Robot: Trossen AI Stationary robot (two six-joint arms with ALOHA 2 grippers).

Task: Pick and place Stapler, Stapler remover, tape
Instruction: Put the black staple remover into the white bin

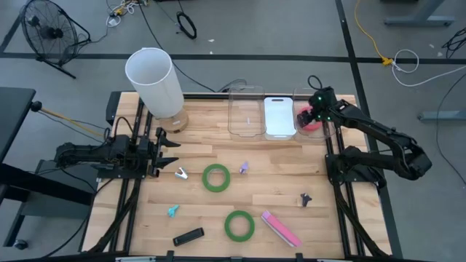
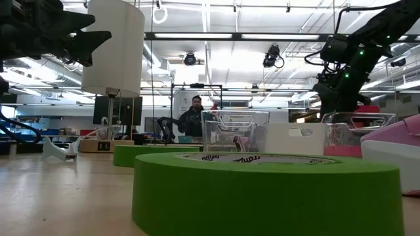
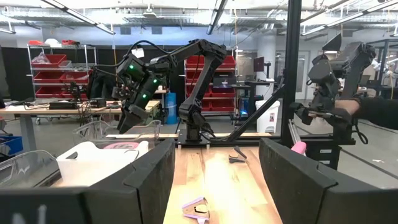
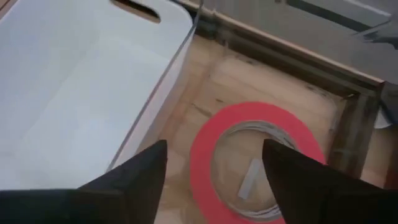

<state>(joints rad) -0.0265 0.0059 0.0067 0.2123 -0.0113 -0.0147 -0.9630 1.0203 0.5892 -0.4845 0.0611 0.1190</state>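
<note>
The right gripper [image 4: 214,165] hangs, fingers spread, over the red tape [image 4: 255,162] lying free in a clear bin [image 1: 320,120]. The high and low views show 2 green tapes [image 1: 216,177] on the surface [image 1: 277,182]. The left gripper [image 1: 169,151] waits, fingers spread.

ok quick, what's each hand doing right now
left hand: open, empty, waiting at the table's left side
right hand: open above the red tape in the clear bin, not gripping it

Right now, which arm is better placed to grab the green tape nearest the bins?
Probably left. The left gripper, jaws open, waits beside that green tape. The right gripper hangs over the red tape in the clear bin.
</note>
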